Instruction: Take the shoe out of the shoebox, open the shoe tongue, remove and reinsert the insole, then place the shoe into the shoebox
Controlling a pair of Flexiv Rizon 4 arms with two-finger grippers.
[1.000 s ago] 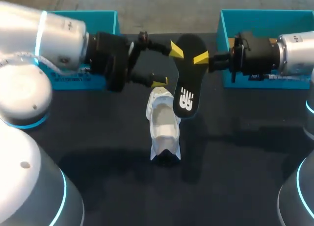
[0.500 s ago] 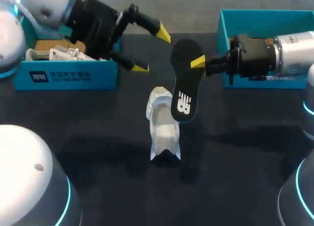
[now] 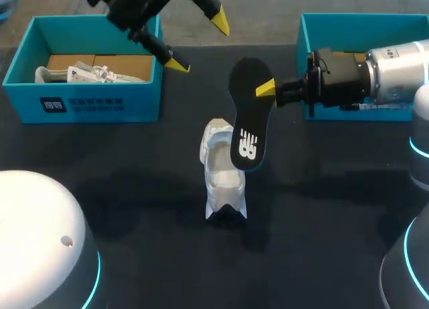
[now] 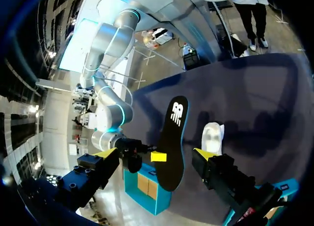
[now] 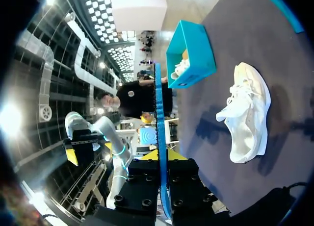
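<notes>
Left gripper (image 3: 198, 43) has withdrawn toward the left shoebox (image 3: 80, 104), fingers spread, empty. Right gripper (image 3: 267, 90), nearer, clamps the insole (image 3: 247, 125), long axis hanging down over the white shoe (image 3: 223, 181)

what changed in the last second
The left gripper drew back from the insole toward the far left, fingers open. The right gripper kept its hold on the insole, edging it slightly left. The white shoe stayed put.

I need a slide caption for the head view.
Right gripper holds the black insole near the white shoe; left gripper open.
</notes>
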